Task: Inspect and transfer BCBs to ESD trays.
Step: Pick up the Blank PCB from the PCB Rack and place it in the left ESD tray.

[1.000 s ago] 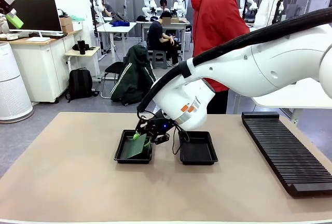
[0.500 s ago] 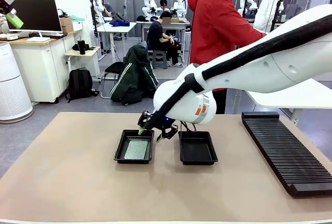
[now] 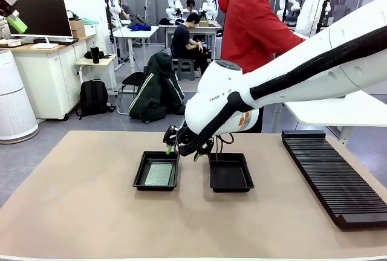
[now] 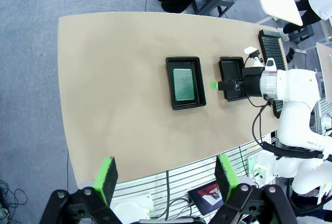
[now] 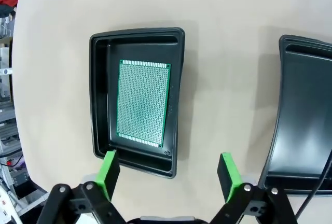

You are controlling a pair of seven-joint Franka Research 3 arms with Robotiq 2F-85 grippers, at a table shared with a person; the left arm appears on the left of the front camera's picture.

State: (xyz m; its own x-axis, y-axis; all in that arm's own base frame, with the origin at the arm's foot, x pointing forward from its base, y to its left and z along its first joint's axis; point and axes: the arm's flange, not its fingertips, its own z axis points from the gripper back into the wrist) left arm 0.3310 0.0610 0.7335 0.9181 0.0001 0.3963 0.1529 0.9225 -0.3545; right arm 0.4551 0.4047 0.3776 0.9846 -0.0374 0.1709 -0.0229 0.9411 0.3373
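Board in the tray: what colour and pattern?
The board is green with a fine grid of pale dots, clearest in the right wrist view.

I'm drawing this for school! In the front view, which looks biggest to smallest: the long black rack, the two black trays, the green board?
1. long black rack, biggest.
2. left tray and right tray: they look alike, so a tie.
3. green board, smallest, lying inside the left tray.
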